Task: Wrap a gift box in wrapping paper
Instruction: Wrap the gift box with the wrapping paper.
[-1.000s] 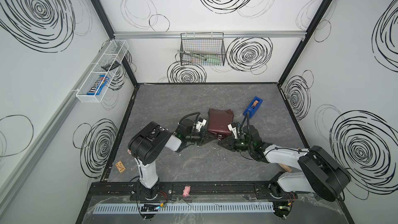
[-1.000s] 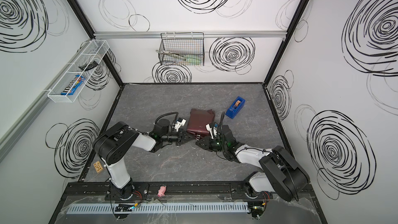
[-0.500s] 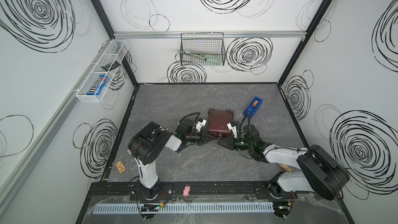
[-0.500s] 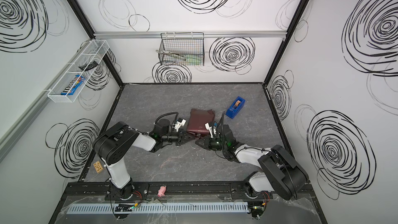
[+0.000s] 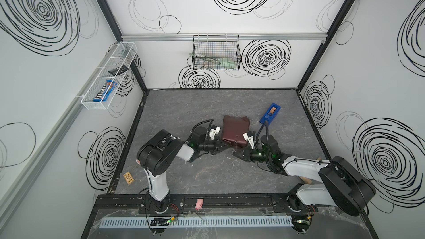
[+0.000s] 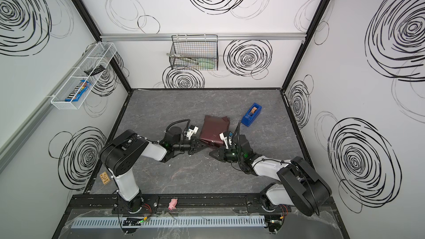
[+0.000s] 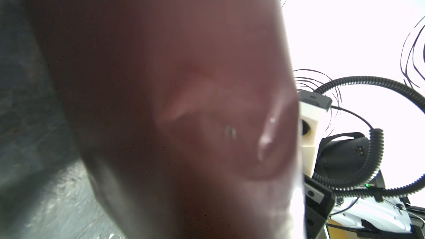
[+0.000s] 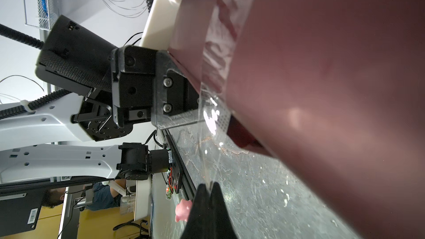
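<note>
The maroon wrapping paper (image 5: 235,131) is folded into a squarish parcel mid-table, shown in both top views (image 6: 215,129). The gift box is hidden under it. My left gripper (image 5: 226,146) is shut, its tip against the parcel's near left corner. In the left wrist view blurred paper (image 7: 172,88) fills the frame and hides the jaws. My right gripper (image 8: 208,186) lies low on the table just in front of the parcel (image 5: 234,154). It is shut on a clear tape strip (image 8: 213,120) that runs up to the paper (image 8: 322,88).
A blue tape dispenser (image 5: 270,113) stands behind and to the right of the parcel. A pink toy pig (image 5: 199,203) sits on the front rail, and a small wooden block (image 5: 128,177) at the left front edge. A wire basket (image 5: 216,54) hangs on the back wall.
The right gripper's jaws have closed on the tape strip. Both arms and the parcel have barely moved.
</note>
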